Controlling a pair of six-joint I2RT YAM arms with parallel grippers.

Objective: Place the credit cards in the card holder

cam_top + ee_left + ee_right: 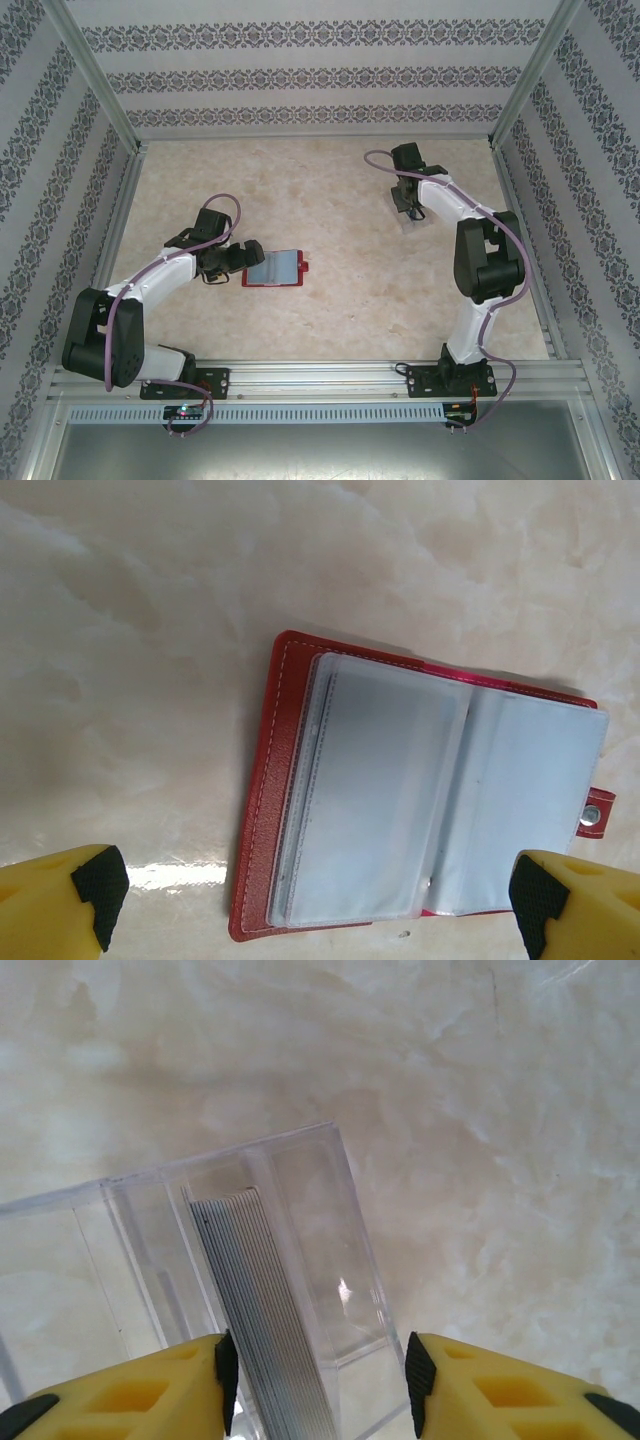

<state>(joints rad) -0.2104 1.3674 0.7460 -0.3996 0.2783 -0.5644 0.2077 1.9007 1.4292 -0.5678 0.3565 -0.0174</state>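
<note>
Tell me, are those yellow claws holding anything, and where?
Left gripper: nothing, open above the card holder. Right gripper: jaws straddle the credit cards stacked in a clear box, but a grip cannot be told.

Bright even light, soft glare on table (pixel 180 875).

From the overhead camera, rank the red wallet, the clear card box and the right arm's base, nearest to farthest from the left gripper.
1. Red wallet, right beside the left gripper.
2. Clear card box, far right side.
3. Right arm's base, at the table's bottom edge, right of centre.
</note>
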